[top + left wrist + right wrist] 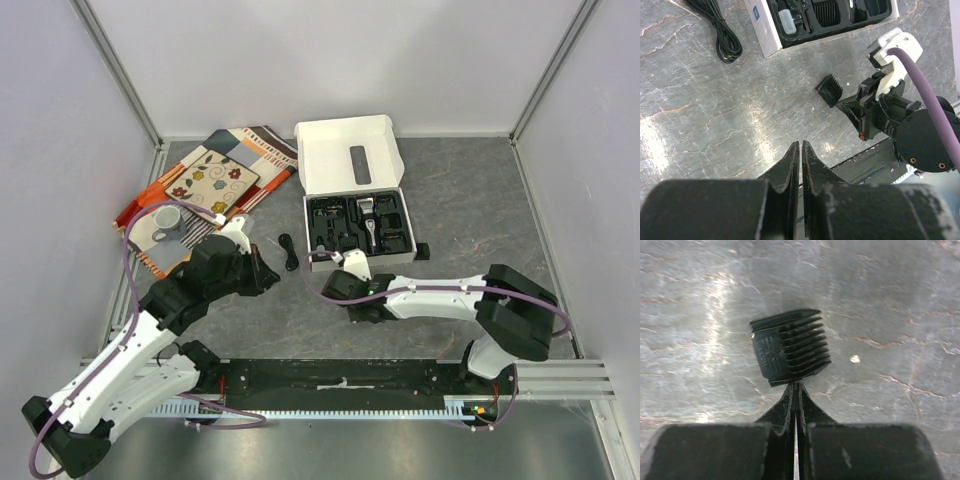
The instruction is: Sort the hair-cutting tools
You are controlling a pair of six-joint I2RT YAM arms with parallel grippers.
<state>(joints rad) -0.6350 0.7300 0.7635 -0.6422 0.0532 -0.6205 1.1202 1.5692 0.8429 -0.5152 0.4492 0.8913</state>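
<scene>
A black comb attachment [790, 346] lies on the grey table, with the tips of my right gripper [796, 384] shut right against its near edge; nothing sits between the jaws. The left wrist view shows the same comb [830, 90] beside the right arm's fingers [852, 110]. My left gripper [800, 143] hovers shut and empty over bare table, left of the right gripper [328, 290]. The silver-and-black clipper [367, 215] rests in the tray of the white box [345, 150] among other black pieces. A black cord [288, 248] lies coiled left of the box.
A white cup [166, 218] stands on a patterned cloth [215, 175] at the back left. One small black piece [422, 250] lies just right of the box. The box lid stands open toward the back wall.
</scene>
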